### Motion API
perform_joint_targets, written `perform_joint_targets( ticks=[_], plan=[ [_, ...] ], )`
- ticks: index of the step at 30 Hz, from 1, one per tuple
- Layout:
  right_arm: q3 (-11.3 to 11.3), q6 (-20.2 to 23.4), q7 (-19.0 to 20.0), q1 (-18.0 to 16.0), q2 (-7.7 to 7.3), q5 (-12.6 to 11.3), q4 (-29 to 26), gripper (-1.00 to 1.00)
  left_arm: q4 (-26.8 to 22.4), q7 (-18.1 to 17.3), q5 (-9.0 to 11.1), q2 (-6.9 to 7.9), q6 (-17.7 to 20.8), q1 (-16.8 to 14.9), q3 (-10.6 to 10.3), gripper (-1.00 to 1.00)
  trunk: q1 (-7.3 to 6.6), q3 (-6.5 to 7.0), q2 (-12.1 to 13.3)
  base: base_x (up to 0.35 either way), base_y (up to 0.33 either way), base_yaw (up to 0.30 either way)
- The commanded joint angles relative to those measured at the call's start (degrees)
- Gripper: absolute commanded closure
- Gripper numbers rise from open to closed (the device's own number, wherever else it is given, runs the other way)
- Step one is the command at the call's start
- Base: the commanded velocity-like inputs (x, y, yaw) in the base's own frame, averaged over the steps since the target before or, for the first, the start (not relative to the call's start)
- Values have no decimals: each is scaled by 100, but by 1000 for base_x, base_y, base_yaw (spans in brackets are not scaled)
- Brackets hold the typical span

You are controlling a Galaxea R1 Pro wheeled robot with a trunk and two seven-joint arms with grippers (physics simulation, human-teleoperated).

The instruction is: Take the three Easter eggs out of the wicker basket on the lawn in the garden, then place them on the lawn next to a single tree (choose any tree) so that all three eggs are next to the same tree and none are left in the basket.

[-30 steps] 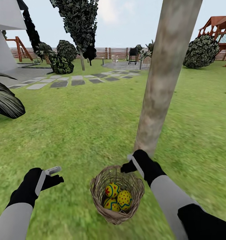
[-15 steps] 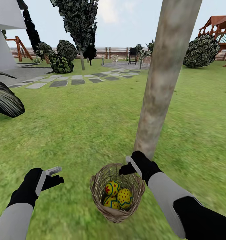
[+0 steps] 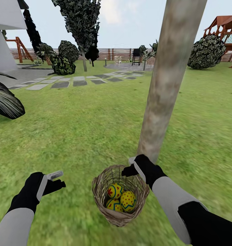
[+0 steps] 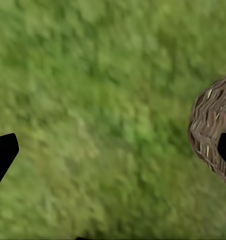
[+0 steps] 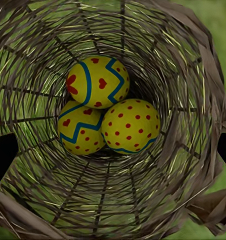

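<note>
wicker all round the eggs: the wicker basket (image 3: 120,195) sits tilted on the lawn (image 3: 78,130) just in front of the foot of the tree (image 3: 164,95), and all three easter eggs (image 5: 100,112) lie bunched together at its bottom, touching one another. none is out on the grass, so by the look of it the whole unloading is yet to do (though the basket already being beside a trunk should make each carry short).

the right gripper (image 3: 131,167) hangs at the basket's far rim, its camera looking straight down the basket's mouth at the eggs; its fingers stand apart and hold nothing. the left gripper (image 3: 56,177) hovers over bare grass, apart from the basket on its left side, fingers spread and empty too.

what is left, i judge: reach in, take one egg, set it by the trunk, then twice more.
</note>
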Motion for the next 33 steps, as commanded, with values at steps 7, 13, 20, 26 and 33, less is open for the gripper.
perform_joint_targets(
  ticks=[7,13,20,26,33],
  plan=[
    [24,-328,-3,-8,-16,-7,54,-100,-5,0,21,-4,25,-3,9,-100,153,-131,-284,0,0,0],
    [21,-502,-6,-9,-25,2,51,-100,3,6,21,-54,25,-3,5,-100,285,-239,-525,0,0,0],
    [20,-622,-2,-9,-25,17,38,-100,3,9,20,-80,25,-3,0,-100,439,-364,-806,0,0,0],
    [20,-623,-4,-9,-29,7,34,-100,3,9,19,-80,25,-3,0,-100,571,-472,-1047,0,0,0],
    [30,-563,-59,-9,-21,11,63,-100,3,9,19,-80,25,-3,0,-100,725,-598,-1327,0,0,0]
  ],
)
